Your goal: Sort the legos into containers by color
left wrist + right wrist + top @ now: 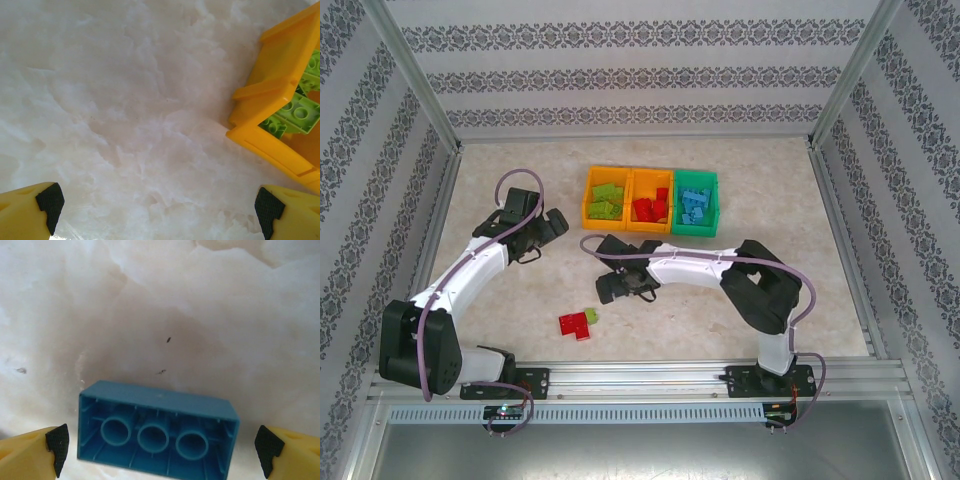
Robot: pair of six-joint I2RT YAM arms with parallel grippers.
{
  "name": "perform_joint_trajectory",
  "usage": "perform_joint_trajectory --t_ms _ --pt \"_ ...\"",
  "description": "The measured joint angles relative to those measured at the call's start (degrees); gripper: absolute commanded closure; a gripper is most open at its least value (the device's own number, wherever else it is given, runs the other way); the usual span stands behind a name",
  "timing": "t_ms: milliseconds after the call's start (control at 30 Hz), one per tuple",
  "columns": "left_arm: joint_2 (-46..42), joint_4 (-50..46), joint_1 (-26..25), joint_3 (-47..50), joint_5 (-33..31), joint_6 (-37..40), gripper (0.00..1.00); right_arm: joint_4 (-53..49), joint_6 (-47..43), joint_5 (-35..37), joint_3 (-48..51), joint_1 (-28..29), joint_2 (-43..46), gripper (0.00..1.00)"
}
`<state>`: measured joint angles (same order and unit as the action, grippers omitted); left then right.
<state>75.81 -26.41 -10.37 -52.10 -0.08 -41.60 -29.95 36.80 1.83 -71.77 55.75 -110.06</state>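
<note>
1. Bench (680, 330): pale marbled surface, mottled white and beige.
2. Walls (630, 75): white, crossed by grey ornamental bands, enclosing three sides.
3. Aluminium posts (415, 72): slanting up from the back corners.
4. Aluminium rail (640, 378): along the bench's near edge.

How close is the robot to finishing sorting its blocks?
Nearly done. Already sorted: green legos, red legos and blue legos in separate containers. In hand: the open right gripper straddles an upside-down blue lego on the table, not squeezing it. Left: that one, plus loose red legos and a small green lego.
</note>
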Motion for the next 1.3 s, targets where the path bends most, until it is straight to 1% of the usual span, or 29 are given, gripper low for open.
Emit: perform_joint_trajectory --t_ms 67,100,200,267,433,567,633,767,833,1000,1133,1300 --pt "-0.2 0.0 0.0 0.0 0.0 0.2 0.0 -0.9 0.1 0.8 -1.1 0.0 -1.3 0.1" --pt "-0.3 0.0 0.0 0.0 -0.1 0.3 0.0 -1.6 0.2 1.0 -1.6 0.0 -1.6 0.16" --pt "-0.7 0.0 0.0 0.0 -0.2 0.6 0.0 -1.9 0.2 1.9 -2.0 -0.1 -1.9 0.38" --pt "-0.7 0.0 0.0 0.0 -0.3 0.7 0.0 -2.0 0.7 2.3 -2.0 -0.2 -1.8 0.44" --pt "-0.7 0.0 0.0 0.0 -0.4 0.7 0.0 -2.0 1.0 3.3 -1.2 -0.8 -1.0 0.44" --pt "-0.7 0.0 0.0 0.1 -0.4 0.7 0.0 -2.4 0.4 4.2 2.0 -3.3 3.1 0.43" --pt "-0.7 0.1 0.0 0.4 -0.4 0.7 0.0 -2.4 0.0 4.5 2.8 -5.6 6.1 0.43" --pt "-0.6 0.1 0.0 2.7 0.2 0.6 0.0 -1.3 -2.4 4.6 2.7 -14.1 12.6 0.42" --pt "-0.5 0.1 0.0 3.6 0.9 0.5 0.0 -1.0 -4.0 4.6 1.2 -19.1 13.6 0.41" --pt "-0.5 0.0 0.0 5.4 2.2 0.1 0.0 -0.8 -7.4 3.2 -5.8 -29.3 10.2 0.41" --pt "-0.5 0.0 -0.3 6.2 2.8 -0.5 0.0 -1.2 -8.9 1.5 -12.9 -33.7 4.2 0.4" --pt "-0.2 -0.2 -1.2 6.8 2.8 -1.5 0.0 -2.0 -9.4 -0.2 -20.6 -36.8 -3.4 0.39"
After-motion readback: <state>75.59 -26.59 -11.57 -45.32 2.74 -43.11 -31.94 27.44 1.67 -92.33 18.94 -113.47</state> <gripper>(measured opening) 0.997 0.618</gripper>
